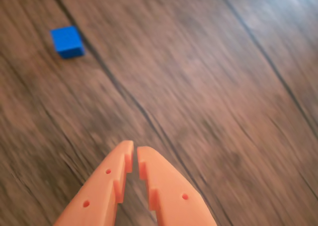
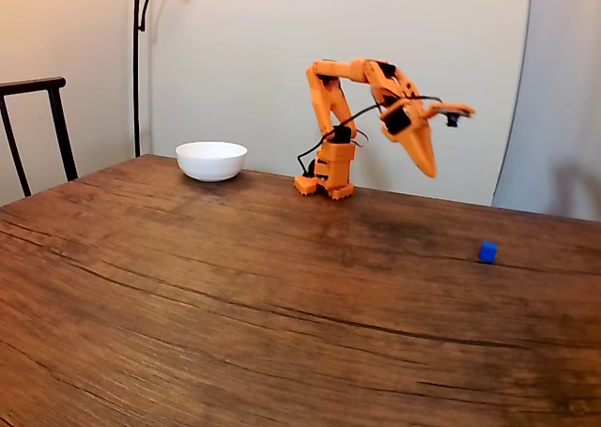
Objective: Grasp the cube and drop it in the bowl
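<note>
While the blue cube (image 2: 487,251) sat alone on the wooden table (image 2: 235,305), toward the right side in the fixed view, nothing touched it. In the wrist view the cube (image 1: 67,41) lay near the upper left corner, well apart from the orange gripper (image 1: 135,151), whose two fingers came up from the bottom edge with their tips almost together, only a thin slit between them and nothing held. That view was blurred across the wood grain.

In the fixed view the orange arm (image 2: 331,117) rose from its base at the far edge of the table, bent forward at the top and reached out to the right, the gripper (image 2: 431,169) tilted downward and raised well above the tabletop, up and to the left of the cube.

The white bowl (image 2: 211,160) stood near the far edge, left of the arm's base and far from the cube. Its inside could not be seen from that angle. A dark chair (image 2: 38,127) stood at the left edge, and a thin dark pole (image 2: 137,61) rose behind the bowl against the pale wall.
</note>
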